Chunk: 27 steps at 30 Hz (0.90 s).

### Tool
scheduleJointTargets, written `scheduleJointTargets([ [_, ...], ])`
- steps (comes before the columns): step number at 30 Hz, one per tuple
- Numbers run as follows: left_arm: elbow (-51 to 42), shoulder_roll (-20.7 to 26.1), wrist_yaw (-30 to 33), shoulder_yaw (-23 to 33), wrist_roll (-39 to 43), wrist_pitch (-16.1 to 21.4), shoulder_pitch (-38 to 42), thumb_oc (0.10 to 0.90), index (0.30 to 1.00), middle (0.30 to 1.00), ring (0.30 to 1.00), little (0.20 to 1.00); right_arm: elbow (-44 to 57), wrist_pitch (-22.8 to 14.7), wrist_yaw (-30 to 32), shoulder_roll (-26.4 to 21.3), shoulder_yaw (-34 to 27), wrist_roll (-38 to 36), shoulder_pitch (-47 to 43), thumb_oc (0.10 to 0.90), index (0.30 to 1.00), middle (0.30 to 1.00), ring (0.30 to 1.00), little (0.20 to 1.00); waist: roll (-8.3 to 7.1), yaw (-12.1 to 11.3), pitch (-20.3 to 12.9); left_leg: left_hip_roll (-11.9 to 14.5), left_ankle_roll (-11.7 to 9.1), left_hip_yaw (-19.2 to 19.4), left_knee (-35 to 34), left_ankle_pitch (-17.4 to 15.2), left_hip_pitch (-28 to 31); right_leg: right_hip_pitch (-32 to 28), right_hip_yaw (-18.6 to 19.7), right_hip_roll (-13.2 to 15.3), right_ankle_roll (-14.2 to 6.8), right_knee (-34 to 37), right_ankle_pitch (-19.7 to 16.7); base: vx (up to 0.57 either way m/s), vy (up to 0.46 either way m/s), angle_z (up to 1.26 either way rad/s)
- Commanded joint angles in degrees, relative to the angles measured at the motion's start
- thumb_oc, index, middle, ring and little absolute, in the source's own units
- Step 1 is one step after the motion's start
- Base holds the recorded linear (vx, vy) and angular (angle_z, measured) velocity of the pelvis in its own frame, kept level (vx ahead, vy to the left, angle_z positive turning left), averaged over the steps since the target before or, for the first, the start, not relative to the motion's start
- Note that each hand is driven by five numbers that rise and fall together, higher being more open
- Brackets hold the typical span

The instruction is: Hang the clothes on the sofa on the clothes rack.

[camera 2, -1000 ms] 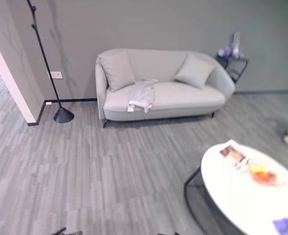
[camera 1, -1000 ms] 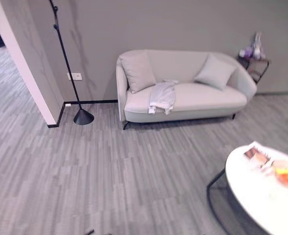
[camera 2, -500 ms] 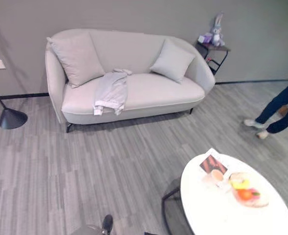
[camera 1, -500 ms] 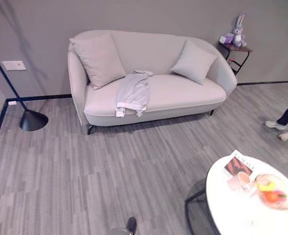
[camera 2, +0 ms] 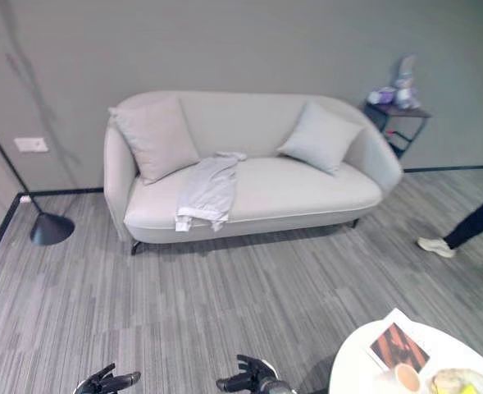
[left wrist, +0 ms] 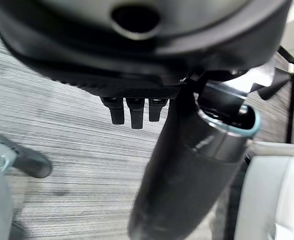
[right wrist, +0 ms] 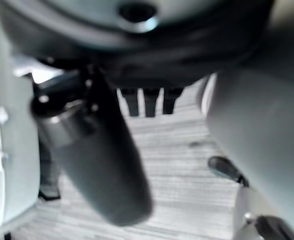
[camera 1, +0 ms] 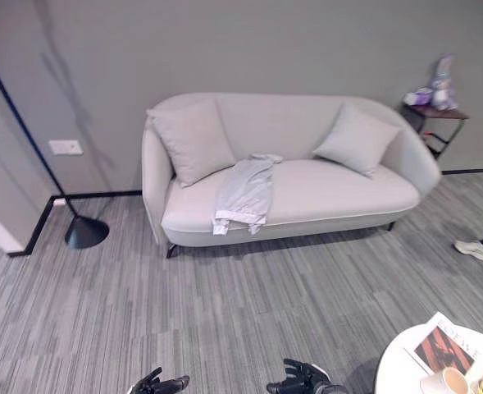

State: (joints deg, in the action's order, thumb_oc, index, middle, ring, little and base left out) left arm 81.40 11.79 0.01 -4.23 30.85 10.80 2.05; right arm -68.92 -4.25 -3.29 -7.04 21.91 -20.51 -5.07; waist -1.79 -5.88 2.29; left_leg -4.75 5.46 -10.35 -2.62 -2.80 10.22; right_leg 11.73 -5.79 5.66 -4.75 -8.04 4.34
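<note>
1. Lying draped over the sofa [camera 1: 307,193] seat, the pale grey garment [camera 1: 244,194] hangs from near the backrest down past the front edge, just beside the left cushion [camera 1: 192,141].
2. A second cushion [camera 1: 355,139] leans at the sofa's other end, well apart from the garment.
3. The clothes rack [camera 1: 28,144], a thin dark pole on a cone-shaped base, stands on the floor to the left of the sofa, near the wall.
4. The left hand [camera 1: 163,382] shows low at the near edge of the head views, over the grey floor [camera 1: 249,304], its fingers loosely spread and holding nothing.
5. The right hand [camera 1: 298,377] shows beside it, also low and empty, fingers relaxed; both are well apart from the sofa.
6. A small side table [camera 1: 435,119] with a plush toy [camera 1: 442,78] stands at the sofa's right end.
7. A white round table [camera 2: 405,369] at lower right carries a magazine [camera 2: 398,345] and a cup [camera 2: 403,377].
8. A person's shoe [camera 1: 474,248] and dark trouser leg show at the right edge.
</note>
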Motion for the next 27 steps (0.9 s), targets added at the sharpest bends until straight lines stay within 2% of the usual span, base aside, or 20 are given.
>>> scheduleJointTargets([
  [1,0.21,0.41,0.82,1.07,-1.67,1.79,0.71,0.800,0.900,0.900,0.900,0.900,2.74,-1.15,1.50,-2.91,-2.39,-0.49,-1.35,0.800,0.900,0.900,0.900,0.900,-1.90,1.04,1.29,3.12,-4.64,1.32,-0.01,-1.17,-2.20,-2.58,5.43,1.82,-3.38,4.83,-9.41,0.37,-0.227,0.69],
  [2,0.56,0.33,0.82,0.98,-1.89,1.82,0.59,0.800,0.900,0.900,0.900,0.900,2.57,-1.03,1.44,-3.06,-2.79,-0.69,-1.07,0.800,0.900,0.900,0.900,0.900,-2.28,1.41,1.42,3.58,-5.19,-0.10,-0.09,-1.99,-1.18,-1.14,7.04,2.66,-3.99,5.49,-11.05,0.35,-0.236,0.80],
  [4,1.18,0.28,0.70,0.87,-2.13,1.70,0.21,0.800,0.900,0.900,0.900,0.900,2.48,-0.92,1.22,-3.40,-2.96,-1.00,-0.62,0.800,0.900,0.900,0.900,0.900,-2.51,1.96,1.80,4.91,-6.04,-1.66,-0.44,-3.21,1.16,-0.20,6.29,3.66,-4.76,4.61,-13.04,0.33,-0.235,0.83],
  [6,1.65,0.33,0.59,1.33,-2.85,1.64,-0.39,0.800,0.900,0.900,0.900,0.900,1.69,-0.84,1.24,-3.07,-3.74,-1.00,-0.08,0.800,0.900,0.900,0.900,0.900,-3.54,1.97,0.91,5.67,-6.69,-2.35,-0.45,-4.67,2.44,-2.50,5.16,3.19,-4.59,4.38,-11.18,0.32,-0.272,0.90],
  [8,2.53,0.56,0.35,2.83,-1.74,1.31,-1.22,0.800,0.900,0.900,0.900,0.900,0.71,-0.60,0.83,-2.90,-3.69,-0.63,0.49,0.800,0.900,0.900,0.900,0.900,-3.64,1.76,-0.29,8.52,-7.77,-3.83,0.33,-5.27,3.68,-2.39,4.71,0.84,-3.98,1.89,-9.49,0.31,-0.285,0.85],
  [9,2.53,0.56,0.35,2.83,-1.74,1.31,-1.22,0.800,0.900,0.900,0.900,0.900,0.71,-0.60,0.83,-2.90,-3.69,-0.63,0.49,0.800,0.900,0.900,0.900,0.900,-3.64,1.77,-0.29,8.53,-7.77,-3.84,0.32,-5.27,3.68,-2.39,4.69,0.84,-3.98,1.89,-9.48,0.29,-0.326,0.63],
  [10,3.03,0.10,0.42,3.77,-0.26,1.36,-1.52,0.800,0.900,0.900,0.900,0.900,0.36,-0.91,1.00,-3.02,-3.44,-1.01,0.63,0.800,0.900,0.900,0.900,0.900,-3.32,1.22,-0.89,10.85,-8.90,-5.25,3.12,-3.52,1.68,-3.44,2.83,-0.44,-3.12,2.15,-8.35,0.17,-0.212,0.46],
  [11,3.03,0.09,0.42,3.77,-0.25,1.36,-1.52,0.800,0.900,0.900,0.900,0.900,0.36,-0.91,1.00,-3.03,-3.43,-1.02,0.64,0.800,0.900,0.900,0.900,0.900,-3.29,1.37,-0.95,10.88,-8.92,-5.40,3.19,-3.56,1.56,-3.45,2.68,-0.43,-3.10,2.18,-8.35,0.30,-0.391,0.31],
  [13,2.09,-0.84,0.55,2.92,0.28,1.65,-1.48,0.800,0.900,0.900,0.900,0.900,1.45,-1.92,1.66,-3.90,-2.83,-1.76,0.60,0.800,0.900,0.900,0.900,0.900,-3.30,0.56,-0.82,11.60,-9.65,-6.89,10.99,0.17,-2.52,-6.83,0.24,-1.80,-1.35,5.39,-7.50,0.27,-0.406,0.48],
  [14,-0.57,-1.01,1.01,2.00,0.48,1.91,-0.93,0.800,0.900,0.900,0.900,0.900,4.49,-2.74,3.26,-5.14,-2.27,-1.02,0.11,0.800,0.900,0.900,0.900,0.900,-4.51,-0.58,1.65,10.53,-8.99,-3.71,26.10,6.13,-10.54,-11.42,-1.23,-2.19,0.83,8.62,-6.61,0.21,-0.354,0.45],
  [15,-0.58,-1.01,1.02,1.99,0.48,1.90,-0.93,0.800,0.900,0.900,0.900,0.900,4.50,-2.73,3.27,-5.14,-2.28,-1.02,0.11,0.800,0.900,0.900,0.900,0.900,-4.44,-0.56,1.67,10.54,-8.98,-3.77,26.45,5.96,-10.71,-11.43,-1.27,-2.24,0.81,8.65,-6.63,0.18,-0.368,0.45],
  [17,-3.09,-0.91,1.96,1.53,0.45,2.60,-0.83,0.800,0.900,0.900,0.900,0.900,7.46,-3.08,5.16,-6.58,-1.61,1.70,-0.66,0.800,0.900,0.900,0.900,0.900,-5.23,-1.19,3.57,11.55,-7.90,1.51,34.47,6.59,-15.18,-14.51,-1.66,-2.58,1.92,10.67,-5.86,0.09,-0.201,0.15],
  [18,-4.40,-0.93,2.24,1.48,1.02,2.90,-0.92,0.800,0.900,0.900,0.900,0.900,9.85,-2.98,5.83,-7.56,-1.47,2.99,-0.88,0.800,0.900,0.900,0.900,0.900,-4.99,-1.17,3.92,12.53,-7.84,3.93,34.86,6.15,-16.36,-15.37,-1.82,-2.83,2.07,11.27,-5.50,0.18,-0.126,-0.14],
  [19,-6.78,-0.88,2.61,2.12,2.83,3.52,-1.40,0.800,0.900,0.900,0.900,0.900,13.60,-2.85,7.14,-9.49,-1.94,5.15,-1.00,0.800,0.900,0.900,0.900,0.900,-4.49,-1.09,3.89,13.82,-8.51,7.91,29.50,5.05,-17.87,-16.77,-2.65,-2.77,1.90,12.38,-4.62,0.15,-0.047,-0.21],
  [20,-6.81,-0.90,2.62,2.10,2.83,3.51,-1.44,0.800,0.900,0.900,0.900,0.900,13.68,-2.80,7.15,-9.53,-1.95,5.16,-0.94,0.800,0.900,0.900,0.900,0.900,-4.49,-1.19,3.98,13.81,-8.49,8.02,29.39,5.04,-17.65,-16.89,-2.57,-2.74,1.88,12.39,-4.61,0.19,0.000,-0.14],
  [21,-7.63,-0.89,2.89,2.65,3.88,3.74,-1.80,0.800,0.900,0.900,0.900,0.900,16.00,-2.61,7.64,-10.77,-2.56,6.00,-0.96,0.800,0.900,0.900,0.900,0.900,-4.28,-1.11,3.87,14.52,-9.03,10.13,24.80,4.40,-17.76,-17.34,-3.21,-2.40,1.52,12.65,-4.11,0.25,0.148,0.12],
  [22,-8.96,-1.07,3.18,2.70,4.59,3.58,-2.72,0.800,0.900,0.900,0.900,0.900,21.40,-2.56,9.35,-12.68,-4.19,7.74,-1.04,0.800,0.900,0.900,0.900,0.900,-2.81,-1.28,3.56,16.30,-11.03,13.24,10.97,7.86,-20.08,-18.59,-4.59,-2.34,0.94,12.96,-2.29,0.25,0.144,0.23],
  [23,-9.00,-1.10,3.21,2.68,4.58,3.57,-2.77,0.800,0.900,0.900,0.900,0.900,21.48,-2.50,9.36,-12.72,-4.20,7.76,-0.96,0.800,0.900,0.900,0.900,0.900,-2.87,-1.24,3.56,16.20,-11.06,13.28,10.35,8.20,-19.75,-18.65,-4.65,-2.27,0.95,12.96,-2.24,0.25,0.184,0.36],
  [25,-10.08,-1.38,3.56,1.90,4.02,3.74,-2.93,0.800,0.900,0.900,0.900,0.900,23.41,-2.63,10.69,-13.22,-4.50,9.09,-1.70,0.800,0.900,0.900,0.900,0.900,-1.46,-1.73,3.48,15.95,-12.04,12.21,3.01,12.56,-21.20,-19.96,-4.84,-3.11,1.04,12.94,-1.02,0.20,0.123,0.28],
  [27,-10.52,-1.75,3.63,1.77,4.85,3.69,-2.92,0.800,0.900,0.900,0.900,0.900,23.89,-2.58,11.66,-13.25,-4.62,10.08,-2.60,0.800,0.900,0.900,0.900,0.900,-1.01,-2.12,3.77,15.35,-12.63,12.10,-1.57,13.98,-22.99,-22.04,-5.32,-3.10,0.92,12.86,0.52,0.26,0.143,0.10],
])
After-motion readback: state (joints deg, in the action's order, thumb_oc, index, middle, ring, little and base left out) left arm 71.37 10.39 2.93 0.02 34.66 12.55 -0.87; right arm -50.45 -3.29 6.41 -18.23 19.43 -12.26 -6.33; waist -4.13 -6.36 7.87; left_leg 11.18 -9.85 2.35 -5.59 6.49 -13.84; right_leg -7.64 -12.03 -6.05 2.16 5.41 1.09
